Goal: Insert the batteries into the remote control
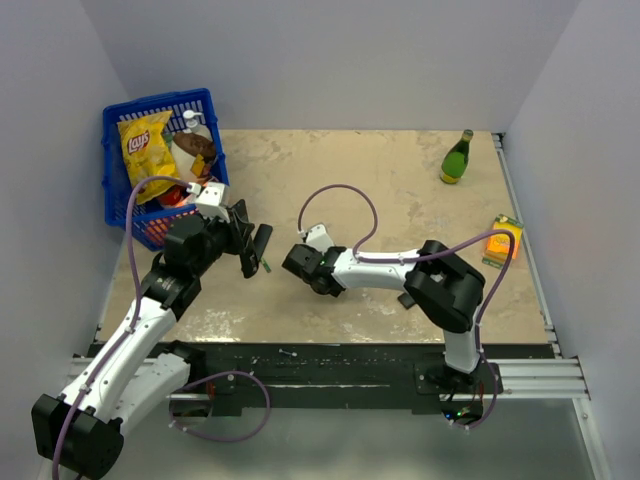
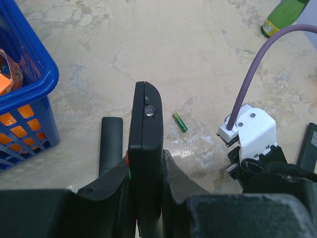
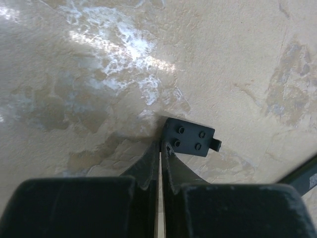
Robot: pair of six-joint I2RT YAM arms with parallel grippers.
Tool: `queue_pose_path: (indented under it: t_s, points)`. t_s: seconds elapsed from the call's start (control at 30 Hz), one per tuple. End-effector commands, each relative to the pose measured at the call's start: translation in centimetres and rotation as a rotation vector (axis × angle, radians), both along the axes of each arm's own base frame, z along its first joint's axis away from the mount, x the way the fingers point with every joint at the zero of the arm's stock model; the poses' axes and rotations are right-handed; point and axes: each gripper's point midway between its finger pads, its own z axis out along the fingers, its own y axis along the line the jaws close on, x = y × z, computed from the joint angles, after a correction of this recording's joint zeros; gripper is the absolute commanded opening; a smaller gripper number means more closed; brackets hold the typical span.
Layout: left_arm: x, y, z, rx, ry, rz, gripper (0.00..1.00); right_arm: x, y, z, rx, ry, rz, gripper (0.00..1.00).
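Note:
My left gripper [image 2: 147, 158] is shut on the black remote control [image 2: 146, 134], holding it edge-on above the table. A small round metallic spot [image 2: 149, 110] shows near the remote's far end. In the top view the left gripper [image 1: 250, 245] and the remote control [image 1: 262, 243] hang left of centre. One small green battery [image 2: 180, 121] lies on the table just right of the remote. My right gripper [image 3: 161, 145] is shut, its tips touching the left edge of the small black back cover [image 3: 190, 136], which lies flat. The right gripper [image 1: 297, 262] sits low at the table's middle.
A blue basket [image 1: 108, 170] of snacks stands at the back left. A green bottle [image 1: 457, 158] and a yellow-orange box [image 1: 503, 240] are on the right. A rounded black remote [image 2: 111, 141] lies left of the held one, and another black remote [image 2: 309, 146] lies beside the right arm.

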Motion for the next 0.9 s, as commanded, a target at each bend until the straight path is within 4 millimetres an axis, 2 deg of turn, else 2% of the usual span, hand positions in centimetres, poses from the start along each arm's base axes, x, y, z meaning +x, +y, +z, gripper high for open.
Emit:
queue_pose_path:
  t_s: [0.0, 0.07, 0.1, 0.13, 0.17, 0.2, 0.23, 0.27, 0.33, 0.37, 0.4, 0.43, 0.47, 0.5, 0.53, 0.57, 0.6, 0.63, 0.67, 0.73, 0.77, 0.83, 0.87]
  points:
    - [0.3, -0.2, 1.7, -0.01, -0.067, -0.012, 0.0, 0.4, 3.1, 4.4, 0.137, -0.071, 0.026, 0.0]
    - [0.3, -0.2, 1.8, -0.011, -0.07, -0.01, 0.0, -0.4, 4.8, 5.4, 0.247, -0.031, 0.078, 0.0]
    - [0.3, -0.2, 1.8, -0.01, -0.07, -0.009, 0.0, -0.3, 6.6, 6.5, 0.347, -0.045, 0.106, 0.0]
    - [0.3, -0.1, 1.8, -0.009, -0.07, -0.006, 0.0, -0.5, 7.6, 9.0, 0.453, -0.064, 0.138, 0.0]
    - [0.3, -0.1, 1.9, -0.01, -0.072, -0.004, 0.0, -1.9, 8.7, 8.8, 0.53, -0.005, 0.189, 0.0]
    - [0.2, -0.1, 2.0, -0.011, -0.075, -0.006, 0.0, -1.6, 10.4, 10.9, 0.652, -0.047, 0.221, 0.0]
    - [0.3, 0.0, 1.8, -0.009, -0.072, 0.0, 0.0, -1.8, 10.9, 13.0, 0.739, -0.069, 0.245, 0.0]
    - [0.3, 0.1, 2.0, -0.009, -0.077, 0.003, 0.0, -2.8, 11.3, 12.8, 0.801, -0.035, 0.263, 0.0]
    - [0.3, 0.1, 1.9, -0.01, -0.075, 0.005, 0.0, -2.5, 12.7, 16.0, 0.995, -0.067, 0.308, 0.0]
    - [0.3, 0.2, 2.0, -0.009, -0.079, 0.008, 0.0, -3.8, 12.9, 14.9, 1.06, 0.001, 0.321, 0.0]
    - [0.3, 0.1, 1.9, -0.009, -0.077, 0.006, 0.0, -3.1, 13.7, 17.0, 1.18, -0.04, 0.347, 0.0]
    - [0.3, 0.2, 1.9, -0.008, -0.076, 0.009, 0.0, -3.2, 13.8, 17.4, 1.243, -0.031, 0.356, 0.0]
    - [0.3, 0.2, 2.0, -0.009, -0.079, 0.009, 0.0, -3.8, 13.5, 16.2, 1.299, 0.018, 0.331, 0.0]
    - [0.3, 0.2, 2.0, -0.007, -0.08, 0.012, 0.0, -3.6, 13.9, 18.2, 1.411, -0.006, 0.387, 0.0]
    - [0.3, 0.3, 2.0, -0.005, -0.08, 0.012, 0.0, -3.8, 13.9, 18.6, 1.477, 0.017, 0.378, 0.0]
    - [0.3, 0.3, 2.0, -0.007, -0.081, 0.013, 0.0, -3.6, 13.3, 17.1, 1.494, 0.034, 0.359, 0.0]
    - [0.3, 0.3, 2.0, -0.006, -0.08, 0.013, 0.0, -3.7, 13.4, 18.9, 1.574, 0.007, 0.413, 0.0]
    - [0.3, 0.3, 2.0, -0.007, -0.081, 0.013, 0.0, -3.9, 12.9, 18.1, 1.617, 0.038, 0.382, 0.0]
    - [0.3, 0.3, 2.0, -0.005, -0.082, 0.013, 0.0, -3.3, 12.7, 19.0, 1.683, -0.002, 0.402, 0.0]
    - [0.3, 0.3, 1.9, -0.004, -0.079, 0.015, 0.0, -3.5, 12.0, 18.1, 1.736, 0.031, 0.373, 0.0]
    - [0.4, 0.3, 1.9, -0.004, -0.079, 0.015, 0.0, -3.3, 11.7, 19.0, 1.785, -0.001, 0.399, 0.0]
    - [0.4, 0.3, 1.9, -0.004, -0.079, 0.014, 0.0, -3.4, 11.4, 17.6, 1.82, 0.033, 0.372, 0.0]
    - [0.4, 0.2, 1.8, -0.003, -0.076, 0.013, 0.0, -3.3, 11.0, 18.1, 1.856, 0.01, 0.383, 0.0]
